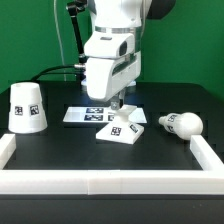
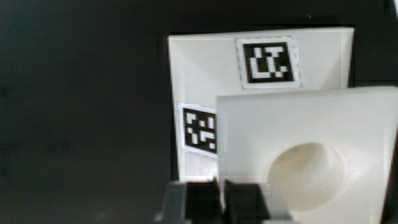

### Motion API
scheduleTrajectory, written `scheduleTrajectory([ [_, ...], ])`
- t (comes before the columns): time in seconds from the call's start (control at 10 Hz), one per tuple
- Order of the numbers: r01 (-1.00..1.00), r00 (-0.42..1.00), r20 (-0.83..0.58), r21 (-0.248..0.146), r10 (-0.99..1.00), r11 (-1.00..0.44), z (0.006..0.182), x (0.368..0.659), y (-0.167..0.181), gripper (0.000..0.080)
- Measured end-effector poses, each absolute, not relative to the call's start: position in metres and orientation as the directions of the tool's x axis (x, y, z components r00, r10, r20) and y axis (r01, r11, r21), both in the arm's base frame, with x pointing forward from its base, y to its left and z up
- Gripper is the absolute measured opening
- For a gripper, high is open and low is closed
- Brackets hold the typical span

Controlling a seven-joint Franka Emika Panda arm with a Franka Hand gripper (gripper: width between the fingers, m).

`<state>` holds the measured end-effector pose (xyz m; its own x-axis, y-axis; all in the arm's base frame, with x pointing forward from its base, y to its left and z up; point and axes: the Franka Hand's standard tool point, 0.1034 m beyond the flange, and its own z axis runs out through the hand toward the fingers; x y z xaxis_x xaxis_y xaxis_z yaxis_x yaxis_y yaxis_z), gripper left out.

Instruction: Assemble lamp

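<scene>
The flat square base block (image 1: 120, 128) lies on the black table in the middle. In the wrist view it fills most of the frame's right side, with its round hole showing (image 2: 320, 170). My gripper (image 1: 117, 106) stands straight down over the base's far edge. In the wrist view its dark fingers (image 2: 199, 200) stand close together, with only a thin line between them at the base's edge, and nothing is held in them (image 2: 221, 202). The cup-shaped shade (image 1: 25, 107) stands mouth-down at the exterior view's left. The round-topped bulb (image 1: 182, 123) lies on its side at the exterior view's right.
The marker board (image 1: 82, 114) lies flat just behind the base. A low white wall (image 1: 110, 182) borders the table along the front and both sides. Black cables hang behind the arm.
</scene>
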<state>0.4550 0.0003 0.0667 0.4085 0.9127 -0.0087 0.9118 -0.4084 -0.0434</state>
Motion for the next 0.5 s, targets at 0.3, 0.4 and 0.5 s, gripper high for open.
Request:
scheduleTrajectory([
  [0.3, 0.912, 0.406, -0.012, -0.049, 0.914, -0.406, 0.0682, 0.4565, 0.0010, 0.0001],
  [0.4, 0.912, 0.406, -0.012, -0.049, 0.914, -0.407, 0.0681, 0.4565, 0.0010, 0.0001],
  [0.5, 0.912, 0.406, -0.012, -0.049, 0.914, -0.407, 0.0680, 0.4565, 0.0010, 0.0001],
])
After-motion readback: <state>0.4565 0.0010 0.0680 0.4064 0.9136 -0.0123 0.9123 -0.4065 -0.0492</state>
